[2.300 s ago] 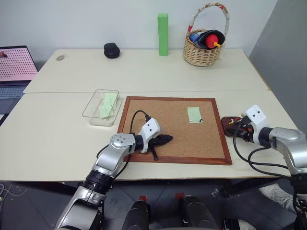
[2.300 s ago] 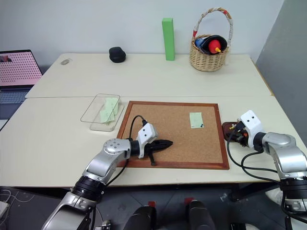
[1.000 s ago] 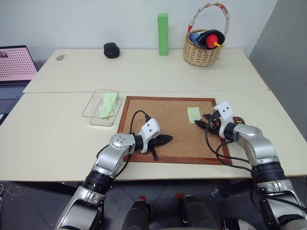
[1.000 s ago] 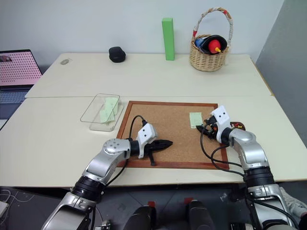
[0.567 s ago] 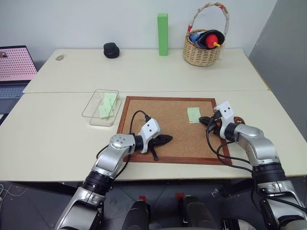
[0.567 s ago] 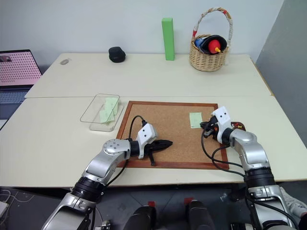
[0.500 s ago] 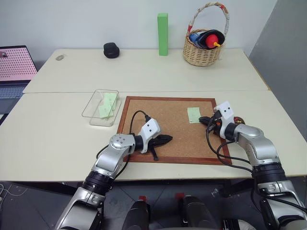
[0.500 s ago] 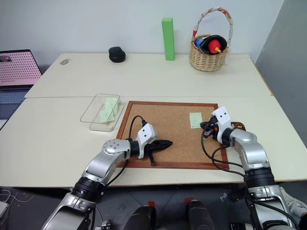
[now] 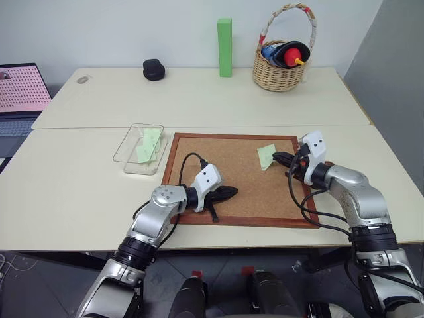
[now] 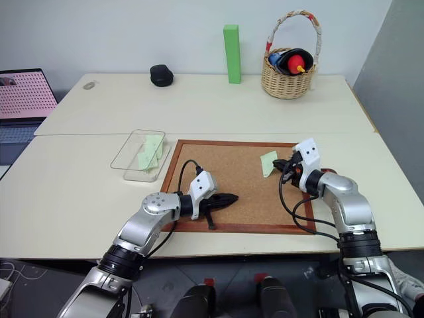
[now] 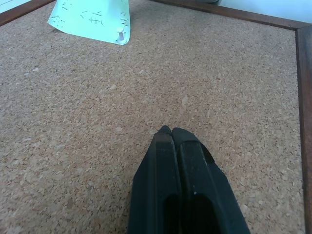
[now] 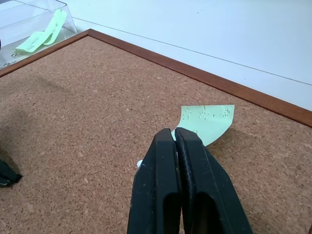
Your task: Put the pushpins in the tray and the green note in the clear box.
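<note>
One green note (image 9: 266, 156) lies on the corkboard (image 9: 232, 199), toward its far right corner — lifted at one edge, with the right gripper (image 9: 279, 158) just beside it on the right, fingers pressed together. What they pinch is too small to tell; the note's corner or a pushpin (image 11: 120, 34). One pushpin shows pale at the note's near-left corner. The left gripper (image 9: 232, 192) rests closed near the corkboard's near-left edge, holding nothing. The clear box (image 9: 130, 161) sits just left of the corkboard, so the note must travel leftward — across the corkboard from the nearer right arm.
</note>
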Tool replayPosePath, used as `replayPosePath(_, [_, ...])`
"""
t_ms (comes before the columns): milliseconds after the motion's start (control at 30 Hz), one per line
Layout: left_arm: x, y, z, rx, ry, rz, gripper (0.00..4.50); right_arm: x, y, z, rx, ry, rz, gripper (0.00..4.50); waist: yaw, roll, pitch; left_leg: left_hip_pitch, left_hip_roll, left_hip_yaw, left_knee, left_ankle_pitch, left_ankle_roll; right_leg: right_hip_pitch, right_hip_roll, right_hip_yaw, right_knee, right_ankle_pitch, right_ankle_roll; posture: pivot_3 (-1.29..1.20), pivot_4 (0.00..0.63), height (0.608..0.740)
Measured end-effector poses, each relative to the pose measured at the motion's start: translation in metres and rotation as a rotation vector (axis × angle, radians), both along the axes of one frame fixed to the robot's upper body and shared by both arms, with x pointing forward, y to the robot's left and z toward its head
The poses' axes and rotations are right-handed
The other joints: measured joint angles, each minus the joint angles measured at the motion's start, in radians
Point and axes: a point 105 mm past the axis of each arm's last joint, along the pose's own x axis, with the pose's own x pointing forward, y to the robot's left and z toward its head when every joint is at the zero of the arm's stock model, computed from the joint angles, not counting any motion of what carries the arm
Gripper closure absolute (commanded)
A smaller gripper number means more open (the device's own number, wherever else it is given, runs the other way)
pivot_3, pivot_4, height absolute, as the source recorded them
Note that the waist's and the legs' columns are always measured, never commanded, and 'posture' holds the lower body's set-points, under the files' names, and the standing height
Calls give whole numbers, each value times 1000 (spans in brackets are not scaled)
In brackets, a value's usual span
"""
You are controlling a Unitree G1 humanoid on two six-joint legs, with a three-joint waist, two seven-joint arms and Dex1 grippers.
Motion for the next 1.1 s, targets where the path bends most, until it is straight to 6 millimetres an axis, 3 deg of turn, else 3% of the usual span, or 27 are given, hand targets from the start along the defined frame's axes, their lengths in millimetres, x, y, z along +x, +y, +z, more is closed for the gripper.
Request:
replayPosePath(333, [-2, -2, 0, 5, -5, -4, 4500, -11, -32, 15, -20, -20, -57, 4461, 1, 0, 0, 0, 0, 0, -1, 0, 0, 0, 0, 0, -1, 0, 0, 0, 150, 740])
replayPosePath(500, [-3, -2, -1, 7, -5, -9, 4500, -30, -72, 2, -90, 56, -134, 4461, 3, 0, 0, -1, 0, 0, -1, 0, 0, 0, 0, 0, -1, -1, 0, 0, 150, 740])
replayPosePath(833, [-1, -2, -2, 14, -12, -16, 4500, -33, -102, -19, -129, 126, -248, 4461, 2, 0, 0, 0, 0, 1, 0, 0, 0, 0, 0, 0, -1, -3, -5, 0, 150, 740])
replayPosePath(1100, [-1, -2, -2, 16, -13, -17, 4500, -29, -119, -29, -177, 148, -326, 2938, 2, 0, 0, 0, 0, 1, 0, 0, 0, 0, 0, 0, -1, -3, -4, 0, 150, 740])
